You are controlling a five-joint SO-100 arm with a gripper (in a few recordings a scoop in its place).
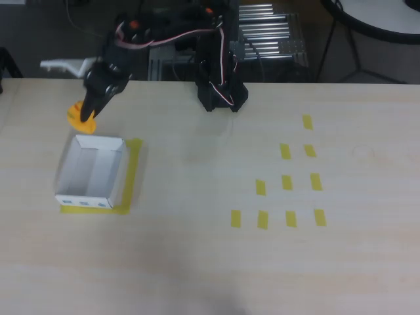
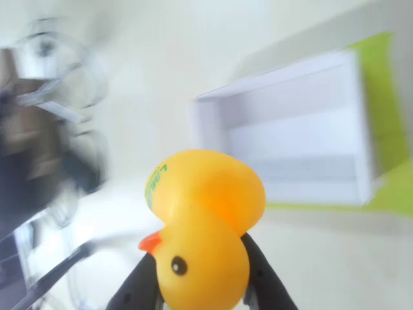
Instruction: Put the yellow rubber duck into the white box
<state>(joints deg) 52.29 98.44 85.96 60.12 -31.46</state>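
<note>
Yellow rubber duck (image 2: 203, 226): orange-yellow body, orange beak, small black eye, faint green lettering on side; in overhead view an orange-yellow blob (image 1: 80, 114). Gripper (image 2: 200, 287): black fingers, black in overhead view too (image 1: 89, 113). Arm (image 1: 216, 65): black, red and white wires. White box (image 2: 358, 116): plain white walls and floor; in overhead view (image 1: 65, 172) small blue marks along near outer side. Tape under box (image 1: 133, 172): yellow, yellow-green in wrist view. Table (image 1: 197, 262): pale beige wood grain. Tape strips (image 1: 287, 182): yellow, scattered in rows at right.
</note>
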